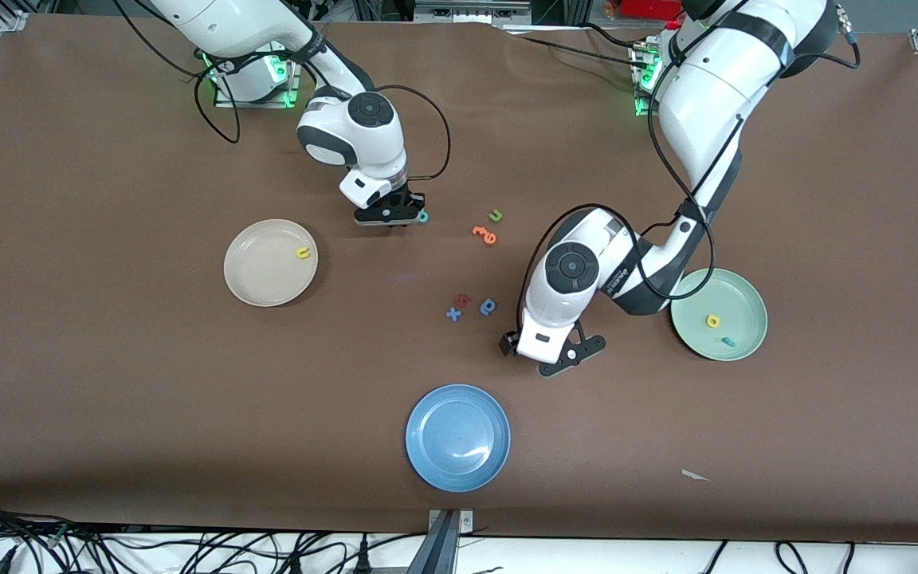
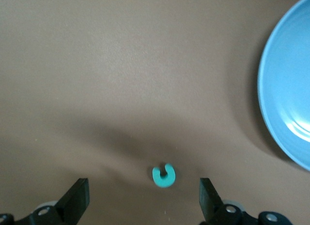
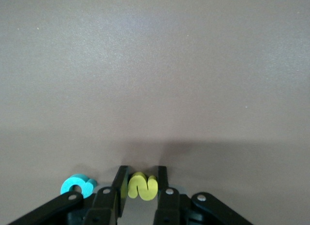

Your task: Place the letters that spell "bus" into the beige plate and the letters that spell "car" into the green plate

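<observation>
Right gripper (image 3: 139,186) stands on the table, pinching the yellow "s" (image 3: 142,186) squarely between its fingers; the teal "b" (image 3: 77,185) lies just beside. The beige plate (image 1: 256,275) sits at roughly nine o'clock. Left gripper (image 2: 145,201) moves spread above the teal "c" (image 2: 163,175).

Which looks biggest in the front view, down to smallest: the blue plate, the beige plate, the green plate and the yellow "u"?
1. Blue plate, though it lies nearest the camera.
2. Beige plate and green plate: they look alike, so no ranking.
3. Yellow "u", by far the smallest.
</observation>
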You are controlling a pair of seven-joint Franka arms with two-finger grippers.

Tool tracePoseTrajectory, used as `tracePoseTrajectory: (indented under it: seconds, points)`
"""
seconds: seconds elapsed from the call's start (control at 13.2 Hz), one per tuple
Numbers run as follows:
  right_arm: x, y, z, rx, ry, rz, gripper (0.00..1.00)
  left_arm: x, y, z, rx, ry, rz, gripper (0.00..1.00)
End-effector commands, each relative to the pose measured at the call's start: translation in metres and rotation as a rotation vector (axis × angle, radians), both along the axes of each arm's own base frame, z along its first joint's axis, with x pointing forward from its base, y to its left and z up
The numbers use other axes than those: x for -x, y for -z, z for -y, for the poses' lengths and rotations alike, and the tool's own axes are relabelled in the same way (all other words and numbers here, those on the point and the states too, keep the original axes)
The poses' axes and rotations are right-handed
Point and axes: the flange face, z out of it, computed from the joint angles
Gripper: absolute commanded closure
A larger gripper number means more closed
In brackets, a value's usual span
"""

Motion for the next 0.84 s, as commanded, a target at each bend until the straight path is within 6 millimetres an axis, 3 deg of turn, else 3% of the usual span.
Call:
tracePoseTrajectory:
  seconds: [0.0, 0.3, 0.53, 0.76]
  points:
    - [0.0, 0.0, 0.005, 0.013, -0.003, 0.012, 0.97, -0.011, 0.014, 0.012, -0.028, -0.057, 0.018, 0.0]
    - [-0.018, -0.028, 0.024, 0.015, 0.02, 0.069, 0.98, -0.011, 0.034, 0.016, -0.031, -0.053, 0.005, 0.0]
    - [-0.033, -0.055, 0.056, 0.041, 0.0, 0.121, 0.98, -0.007, 0.043, 0.02, -0.034, -0.038, -0.004, 0.04]
    - [-0.051, -0.063, 0.094, 0.095, -0.064, 0.124, 0.98, -0.003, 0.049, 0.023, -0.039, -0.029, -0.013, 0.18]
